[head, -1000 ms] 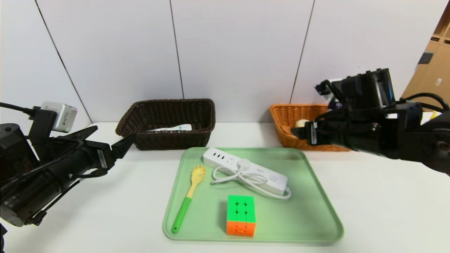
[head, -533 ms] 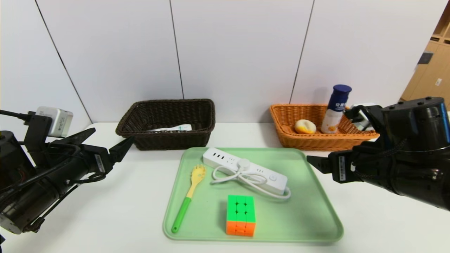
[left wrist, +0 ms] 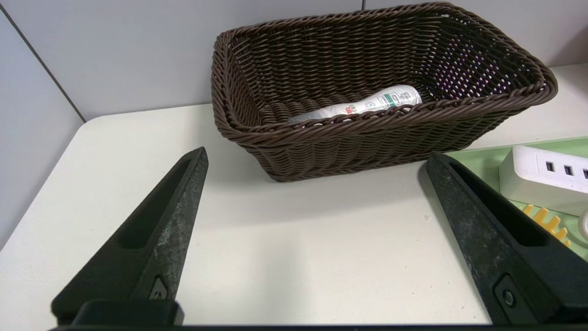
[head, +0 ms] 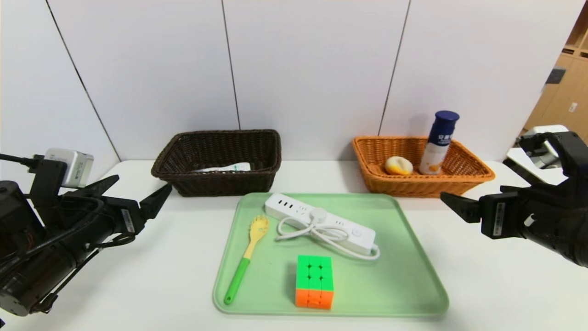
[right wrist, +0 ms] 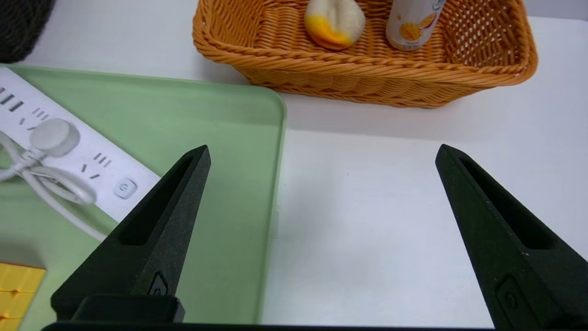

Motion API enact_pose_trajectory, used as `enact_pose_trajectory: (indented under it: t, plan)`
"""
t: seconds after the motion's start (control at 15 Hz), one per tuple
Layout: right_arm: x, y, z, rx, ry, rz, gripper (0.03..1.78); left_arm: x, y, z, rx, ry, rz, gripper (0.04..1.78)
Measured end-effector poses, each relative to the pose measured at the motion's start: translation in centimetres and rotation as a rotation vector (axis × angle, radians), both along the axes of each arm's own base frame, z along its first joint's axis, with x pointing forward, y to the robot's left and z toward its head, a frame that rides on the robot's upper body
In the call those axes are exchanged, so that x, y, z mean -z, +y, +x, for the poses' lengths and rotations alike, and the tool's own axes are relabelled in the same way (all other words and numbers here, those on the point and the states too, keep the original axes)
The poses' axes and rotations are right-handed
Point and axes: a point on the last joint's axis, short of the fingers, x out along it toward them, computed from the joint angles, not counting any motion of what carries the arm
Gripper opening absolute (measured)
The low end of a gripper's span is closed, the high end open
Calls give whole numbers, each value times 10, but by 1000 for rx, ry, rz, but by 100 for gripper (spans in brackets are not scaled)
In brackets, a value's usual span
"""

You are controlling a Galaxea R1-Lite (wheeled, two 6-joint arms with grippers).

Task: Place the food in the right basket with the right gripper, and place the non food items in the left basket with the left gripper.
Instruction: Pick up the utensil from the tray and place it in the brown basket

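Observation:
The white bottle with a blue cap [head: 438, 142] stands in the orange-tan basket [head: 464, 181] beside the bun [head: 398, 165]. A slim tube [head: 225, 168] lies in the dark brown basket [head: 220, 181]. On the green tray [head: 404, 280] lie the white power strip [head: 321, 220], the yellow pasta spoon [head: 245, 259] and the green-and-orange cube [head: 314, 281]. My right gripper [head: 473, 195] hovers open and empty over the table, right of the tray and in front of the orange basket [right wrist: 367, 78]. Left of the tray, my left gripper [head: 140, 184] is open and empty, facing the brown basket [left wrist: 367, 133].
The white table's edge runs along the back. A wall stands close behind both baskets. Bare tabletop lies between the tray and each arm. Wooden shelving [head: 565, 92] shows at the far right.
My right gripper has drawn back from over the orange basket to the right front, leaving the bottle standing inside. The left gripper has drifted slightly to the front and down.

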Motion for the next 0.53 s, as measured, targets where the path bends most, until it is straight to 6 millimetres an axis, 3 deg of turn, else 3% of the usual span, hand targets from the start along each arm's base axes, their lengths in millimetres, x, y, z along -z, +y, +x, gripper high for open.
enact_pose_trajectory:
  t: [0.27,0.53]
  plan:
    - [1,11,-5,-202,-70,-69,169,2,0,-3,1,6,1,169]
    - [-20,41,7,-424,-51,-57,169,3,1,-8,3,4,1,169]
